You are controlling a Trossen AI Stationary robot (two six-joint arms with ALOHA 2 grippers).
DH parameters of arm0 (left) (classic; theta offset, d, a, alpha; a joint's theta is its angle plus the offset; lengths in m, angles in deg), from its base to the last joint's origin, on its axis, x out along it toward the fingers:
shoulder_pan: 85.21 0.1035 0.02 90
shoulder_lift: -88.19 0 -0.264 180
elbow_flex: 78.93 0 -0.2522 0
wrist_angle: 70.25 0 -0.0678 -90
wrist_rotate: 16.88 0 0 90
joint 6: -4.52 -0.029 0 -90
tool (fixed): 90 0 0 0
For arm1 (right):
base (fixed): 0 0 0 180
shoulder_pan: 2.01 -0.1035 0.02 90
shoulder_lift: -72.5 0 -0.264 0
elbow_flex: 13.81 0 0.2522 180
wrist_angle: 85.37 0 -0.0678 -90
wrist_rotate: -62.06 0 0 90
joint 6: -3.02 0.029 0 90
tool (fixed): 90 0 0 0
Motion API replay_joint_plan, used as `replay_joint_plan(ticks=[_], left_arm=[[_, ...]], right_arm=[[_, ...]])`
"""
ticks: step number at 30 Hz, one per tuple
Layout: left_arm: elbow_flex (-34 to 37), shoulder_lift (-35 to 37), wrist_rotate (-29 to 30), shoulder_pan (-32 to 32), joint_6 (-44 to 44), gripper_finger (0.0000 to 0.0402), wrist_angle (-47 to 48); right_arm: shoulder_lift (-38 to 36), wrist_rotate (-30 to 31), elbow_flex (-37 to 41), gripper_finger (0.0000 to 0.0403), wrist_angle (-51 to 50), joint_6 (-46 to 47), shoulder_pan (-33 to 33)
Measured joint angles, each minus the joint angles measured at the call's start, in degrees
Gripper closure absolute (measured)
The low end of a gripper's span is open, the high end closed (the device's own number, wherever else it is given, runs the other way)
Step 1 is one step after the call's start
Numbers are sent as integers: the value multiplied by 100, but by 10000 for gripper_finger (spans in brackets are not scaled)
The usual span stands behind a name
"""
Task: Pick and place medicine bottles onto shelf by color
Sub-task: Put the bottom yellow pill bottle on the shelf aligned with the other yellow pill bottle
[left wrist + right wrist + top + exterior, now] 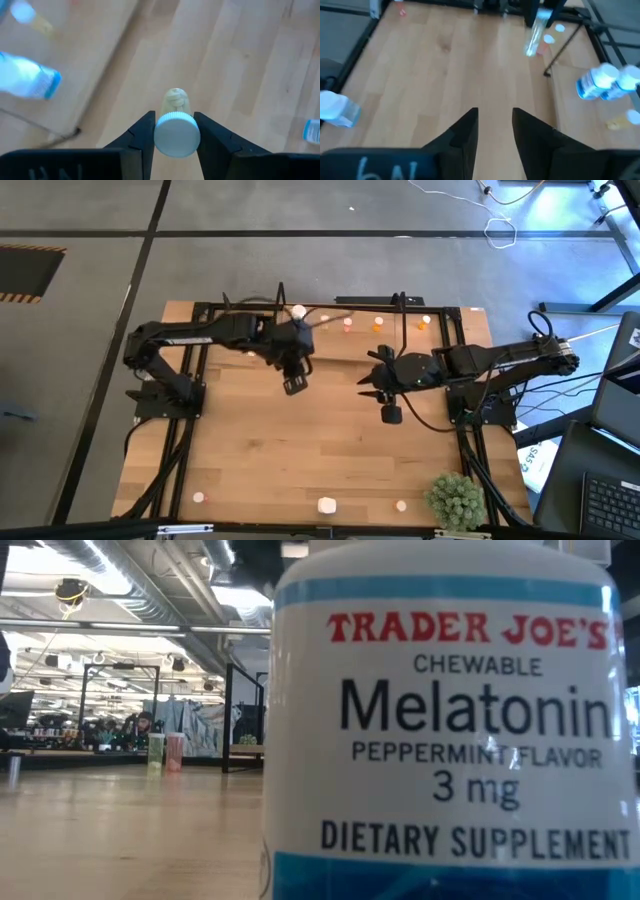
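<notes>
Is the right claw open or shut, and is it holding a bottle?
Open and empty. In the right wrist view the right claw shows a clear gap between its fingers, with only bare wooden tabletop visible through it.

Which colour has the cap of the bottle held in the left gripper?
White: the cap of the bottle between the left gripper's fingers, best in the left wrist view.

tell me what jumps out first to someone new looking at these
A white melatonin bottle stands right against the low camera and fills most of that view. Over the middle of the table, the left gripper clamps a small white-capped bottle, while the right gripper is open and holds nothing.
</notes>
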Motion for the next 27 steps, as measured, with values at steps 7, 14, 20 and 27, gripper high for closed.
replay_joint_plan(ticks=[7,14,20,27], left_arm=[[-1420,-652,-115,687,-749,292,777],[-2344,-1302,-307,1380,-1679,292,1210],[-2504,-1774,-352,1704,-2427,292,1096],[-2498,-2330,-596,1762,-3384,292,1117]], right_arm=[[0,-1,0,278,-146,0,63],[0,-1,0,278,-151,2,63],[0,-1,0,278,-149,19,63],[0,55,0,278,-166,20,63]])
